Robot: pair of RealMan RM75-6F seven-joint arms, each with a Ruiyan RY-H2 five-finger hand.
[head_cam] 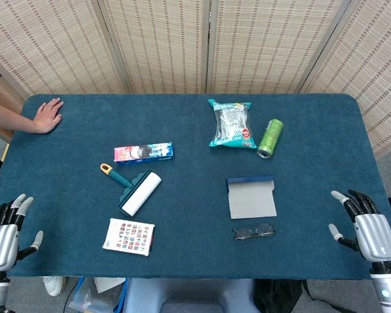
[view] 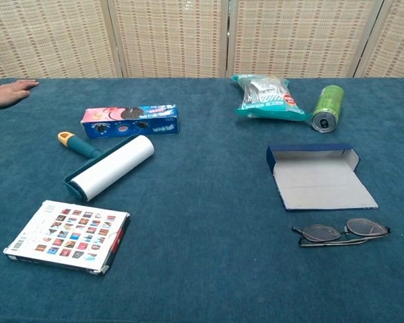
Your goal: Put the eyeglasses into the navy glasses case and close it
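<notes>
Blue cloth table (head_cam: pixel 189 261), woven screens (head_cam: pixel 163 39) behind; glasses case (head_cam: pixel 251 196) open.

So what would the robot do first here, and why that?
Probably reach the right robot hand toward the eyeglasses. They lie folded on the cloth just in front of the open navy glasses case, on the robot's right side, and that hand is empty with fingers apart. The left robot hand sits much farther away.

The head view looks steeply down on the whole blue table (head_cam: pixel 195 228) from its 6 o'clock edge, while the chest view sits lower and nearer, sharing that tabletop.
</notes>
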